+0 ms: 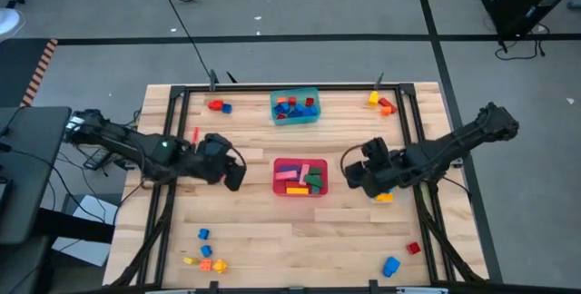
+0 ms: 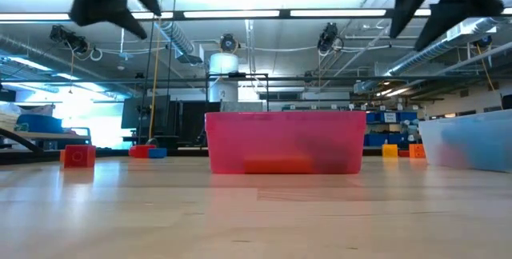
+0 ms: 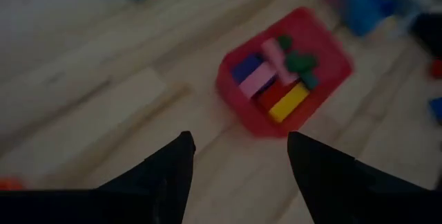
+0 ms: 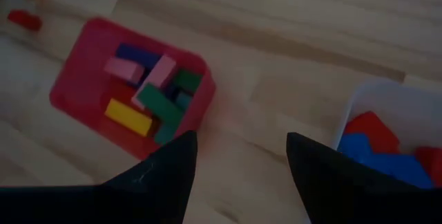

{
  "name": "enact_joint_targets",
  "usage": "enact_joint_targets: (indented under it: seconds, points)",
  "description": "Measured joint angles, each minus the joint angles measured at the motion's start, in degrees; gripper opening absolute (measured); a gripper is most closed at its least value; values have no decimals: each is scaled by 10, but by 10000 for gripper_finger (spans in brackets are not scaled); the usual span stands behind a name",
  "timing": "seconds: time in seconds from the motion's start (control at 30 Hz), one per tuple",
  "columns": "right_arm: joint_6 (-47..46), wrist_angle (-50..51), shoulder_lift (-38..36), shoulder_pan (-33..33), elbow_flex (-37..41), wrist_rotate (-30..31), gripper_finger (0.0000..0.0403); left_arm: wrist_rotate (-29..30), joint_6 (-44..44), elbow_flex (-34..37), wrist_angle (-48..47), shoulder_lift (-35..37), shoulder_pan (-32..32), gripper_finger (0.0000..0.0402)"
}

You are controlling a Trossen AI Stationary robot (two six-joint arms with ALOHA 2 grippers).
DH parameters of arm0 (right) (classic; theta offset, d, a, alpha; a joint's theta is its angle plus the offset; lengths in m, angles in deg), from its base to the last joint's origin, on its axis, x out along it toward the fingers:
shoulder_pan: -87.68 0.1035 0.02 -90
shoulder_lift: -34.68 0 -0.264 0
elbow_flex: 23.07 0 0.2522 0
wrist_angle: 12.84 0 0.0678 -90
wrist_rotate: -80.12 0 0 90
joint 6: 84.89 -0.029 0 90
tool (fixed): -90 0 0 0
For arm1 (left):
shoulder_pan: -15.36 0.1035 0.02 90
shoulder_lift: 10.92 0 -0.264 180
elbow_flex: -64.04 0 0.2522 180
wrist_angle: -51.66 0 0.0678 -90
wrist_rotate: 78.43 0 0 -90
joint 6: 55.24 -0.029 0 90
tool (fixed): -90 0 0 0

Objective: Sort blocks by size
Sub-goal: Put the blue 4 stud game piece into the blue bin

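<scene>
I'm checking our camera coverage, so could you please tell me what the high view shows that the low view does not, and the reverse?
Only the high view shows what lies inside the red tub: pink, yellow, green and blue blocks. It also shows the teal tub and the loose blocks near the table's front corners. Only the low view shows the room behind the table and the red tub's side wall. Both show the red tub and both arms raised above the table, on either side of it.

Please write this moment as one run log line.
left hand: open, empty | right hand: open, empty | red tub: holds blocks
</scene>
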Motion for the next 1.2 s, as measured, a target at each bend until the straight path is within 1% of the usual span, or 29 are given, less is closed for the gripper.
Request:
enact_joint_targets:
  seconds: [0.2, 0.33, 0.43, 0.6, 0.8, 0.93, 1.1, 1.2]
  points:
    - [5, -3, 1, 45, 3, -9, 239, -4, 124, -36, -40, -77, -47, 241]
    - [6, -3, 1, 82, 3, -11, 236, -65, 189, -46, -44, -112, -61, 241]
    - [8, -3, 1, 104, 3, -1, 236, -93, 245, -46, -42, -133, -85, 241]
    - [16, -3, 1, 124, 3, 5, 238, -109, 328, -46, -27, -164, -145, 241]
    - [28, -5, 1, 141, 3, 7, 234, -133, 426, -46, -47, -188, -199, 241]
    - [28, -10, 1, 152, 3, 7, 234, -172, 464, -46, -83, -207, -222, 241]
    - [28, -17, 1, 166, 3, 23, 236, -211, 476, -46, -116, -241, -248, 241]
    - [28, -25, 1, 172, 3, 35, 234, -235, 478, -46, -116, -257, -259, 241]
